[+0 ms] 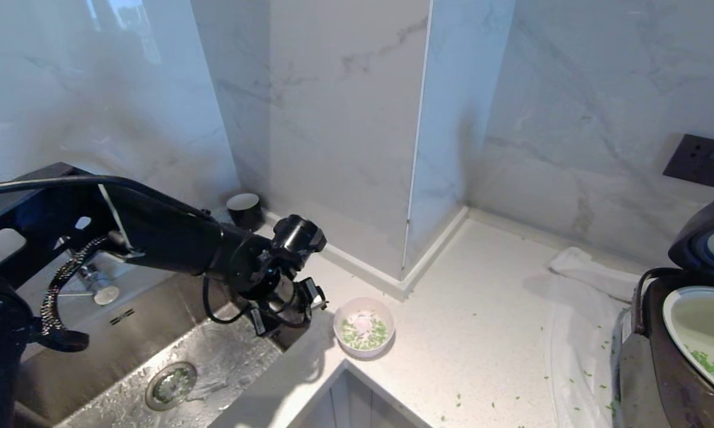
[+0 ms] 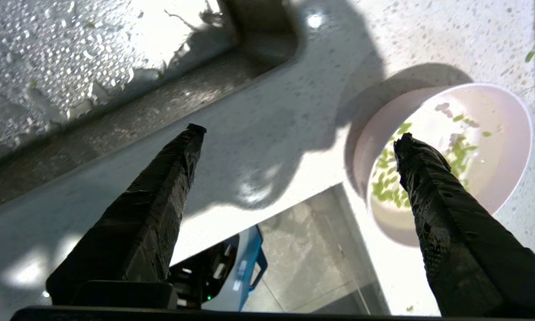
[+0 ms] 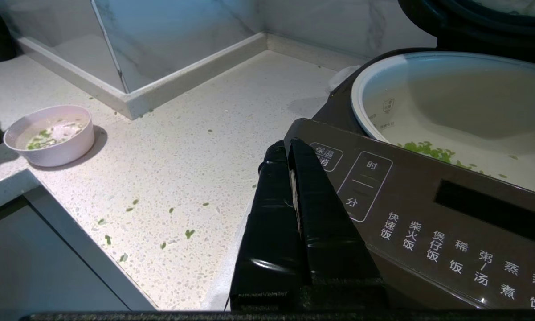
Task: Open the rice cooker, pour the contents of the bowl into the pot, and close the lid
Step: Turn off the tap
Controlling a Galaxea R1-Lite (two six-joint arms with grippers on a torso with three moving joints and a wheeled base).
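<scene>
The bowl point(image 1: 364, 327) sits on the worktop point(image 1: 469, 333), far from the cooker point(image 1: 660, 356), with green bits point(image 1: 362, 334) left inside. The left pincer point(image 2: 294, 138) hangs open just beside the bowl, holding nothing. The right pincer point(image 3: 289, 149) is closed by the cooker. Some greens lie in the pot point(image 1: 698, 333) and the lid point(image 1: 710, 238) is up, so closing it looks next.
</scene>
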